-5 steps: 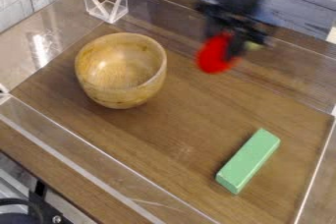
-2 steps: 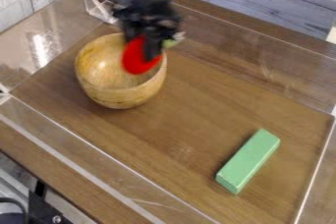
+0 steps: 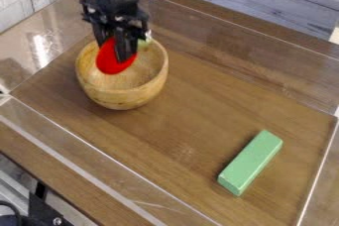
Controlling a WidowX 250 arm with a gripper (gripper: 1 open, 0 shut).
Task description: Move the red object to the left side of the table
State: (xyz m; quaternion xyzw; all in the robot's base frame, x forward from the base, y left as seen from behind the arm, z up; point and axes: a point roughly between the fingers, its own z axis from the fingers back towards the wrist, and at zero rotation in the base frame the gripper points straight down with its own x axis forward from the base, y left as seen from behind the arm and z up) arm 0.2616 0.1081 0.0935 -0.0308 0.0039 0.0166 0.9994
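My jaws [image 3: 114, 44] are clenched on the strawberry [image 3: 117, 55], keeping it up in view over the bowl [image 3: 99, 79], presumably to clear the rim on the way left. The bench [image 3: 185, 131] below also carries the green block [image 3: 251, 162], well apart, so it needn't be avoided.

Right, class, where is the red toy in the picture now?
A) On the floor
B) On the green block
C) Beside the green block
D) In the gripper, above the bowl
D: the gripper holds the red toy over the bowl.
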